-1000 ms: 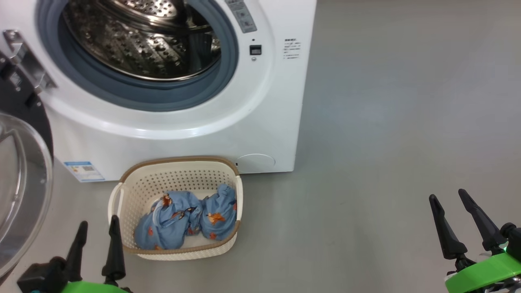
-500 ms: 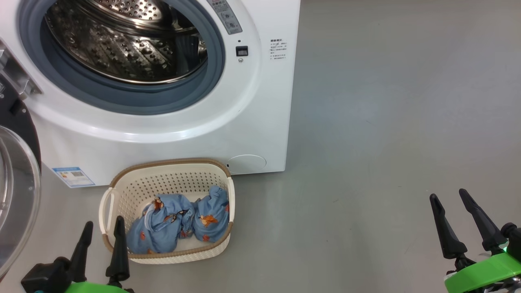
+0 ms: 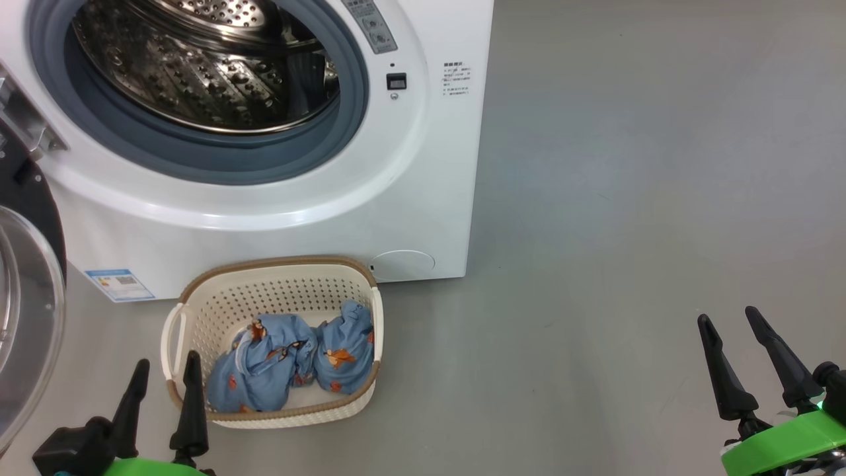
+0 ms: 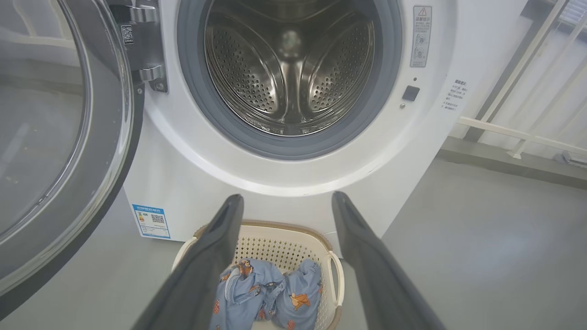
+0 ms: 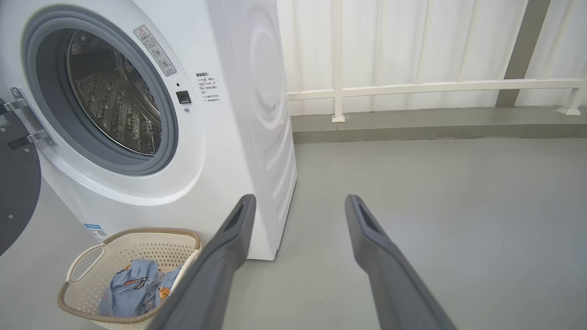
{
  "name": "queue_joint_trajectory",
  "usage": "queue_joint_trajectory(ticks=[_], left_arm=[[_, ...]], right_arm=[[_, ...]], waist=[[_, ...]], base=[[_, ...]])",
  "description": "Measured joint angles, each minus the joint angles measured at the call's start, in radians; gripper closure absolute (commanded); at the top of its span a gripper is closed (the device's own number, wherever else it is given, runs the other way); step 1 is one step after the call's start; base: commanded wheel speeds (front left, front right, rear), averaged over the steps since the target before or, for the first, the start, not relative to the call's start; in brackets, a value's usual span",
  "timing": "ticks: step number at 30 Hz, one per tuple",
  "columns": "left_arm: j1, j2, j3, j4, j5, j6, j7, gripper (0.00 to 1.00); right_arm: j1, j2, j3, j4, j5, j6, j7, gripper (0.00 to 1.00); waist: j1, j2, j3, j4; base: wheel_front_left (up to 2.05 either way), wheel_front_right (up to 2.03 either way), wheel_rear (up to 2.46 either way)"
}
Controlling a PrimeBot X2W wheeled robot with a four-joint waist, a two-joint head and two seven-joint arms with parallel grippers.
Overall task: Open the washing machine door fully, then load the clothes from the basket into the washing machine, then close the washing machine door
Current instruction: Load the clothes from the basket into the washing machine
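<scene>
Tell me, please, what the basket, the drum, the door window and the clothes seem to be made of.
The basket looks like matt cream moulded plastic, with punched holes. The drum seems stainless steel: shiny, perforated. The door window is clear, glass or hard plastic, I cannot tell. The clothes are crumpled printed fabric.

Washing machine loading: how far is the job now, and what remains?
Done: the washing machine door stands open, and the drum is bare. In hand: nothing; the left claw and the right claw are open and empty. Left: the clothes lie in the basket, to load; then close the door.
</scene>
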Motion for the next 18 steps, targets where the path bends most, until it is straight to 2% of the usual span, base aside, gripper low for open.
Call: queue_joint_trajectory(ticks=[18], left_arm=[[-0.016, 0.003, -0.005, 0.001, -0.009, 0.000, 0.000, 0.00]], right_arm=[[-0.003, 0.003, -0.001, -0.003, 0.000, 0.000, 0.000, 0.00]], waist=[[0.0000, 0.0000, 0.033, 0.002]], base=[[1.00, -1.26, 0.26]])
